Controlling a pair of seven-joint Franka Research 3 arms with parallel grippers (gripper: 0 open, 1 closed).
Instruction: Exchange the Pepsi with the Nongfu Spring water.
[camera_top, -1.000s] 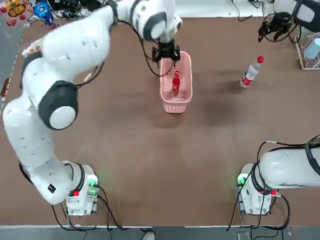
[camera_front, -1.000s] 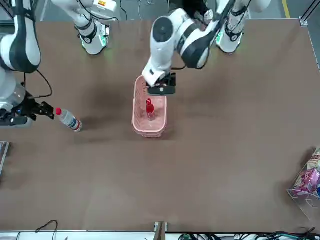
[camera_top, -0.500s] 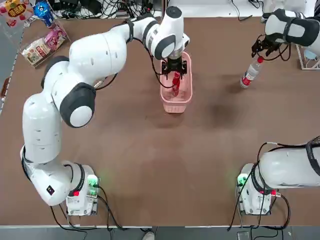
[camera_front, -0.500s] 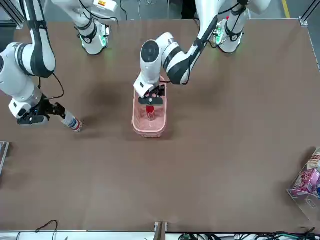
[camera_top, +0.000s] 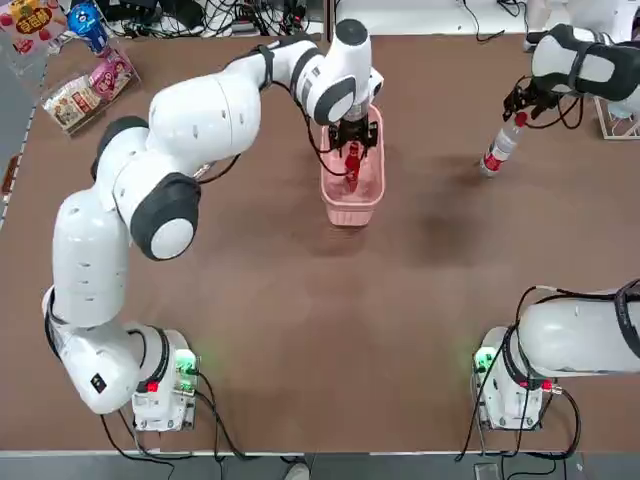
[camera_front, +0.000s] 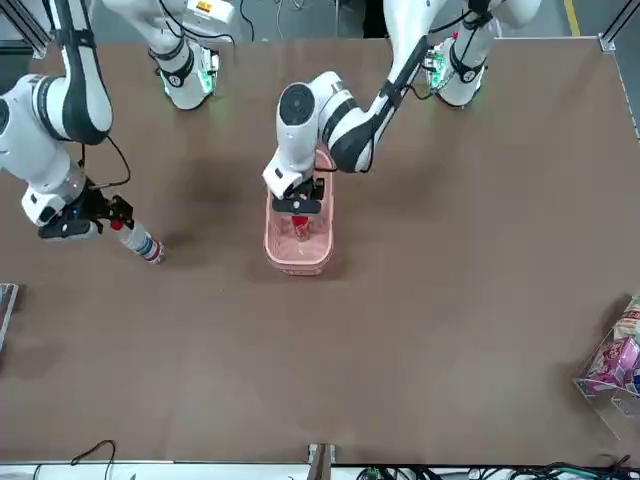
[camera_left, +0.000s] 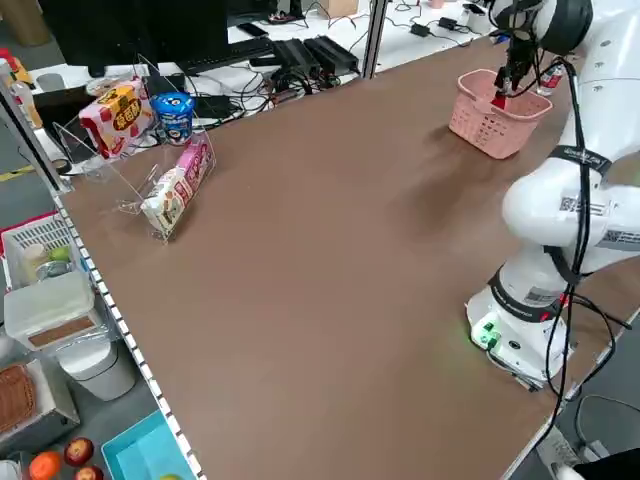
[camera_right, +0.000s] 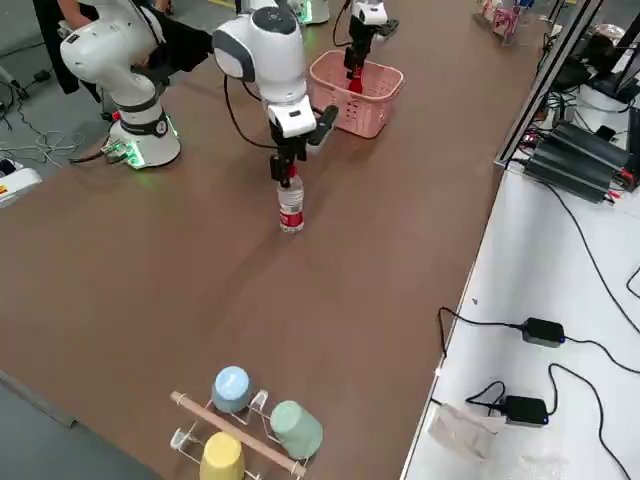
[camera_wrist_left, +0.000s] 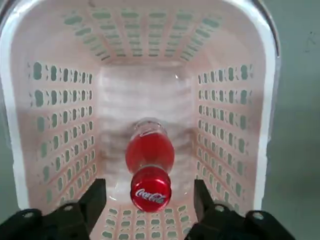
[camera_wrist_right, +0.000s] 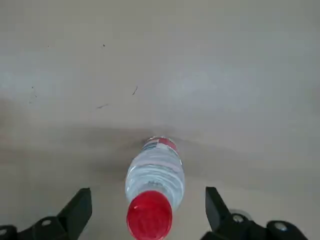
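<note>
The Pepsi, a slim all-red bottle, stands upright inside a pink basket at the table's far middle. My left gripper is lowered into the basket, open, with a finger on each side of the red cap. The Nongfu Spring water, clear with a red cap and red label band, stands on the table at the far right. My right gripper hangs just over it, open, its fingers astride the cap. The front view shows the Pepsi and the water.
A clear rack of snack packs sits at the far left corner. A white wire rack stands at the far right edge. A cup rack stands on the table past the water bottle, partly out of the top view.
The left gripper has come down into the basket around the Pepsi's cap. The right gripper has moved in over the water bottle's cap. Neither bottle has moved.
</note>
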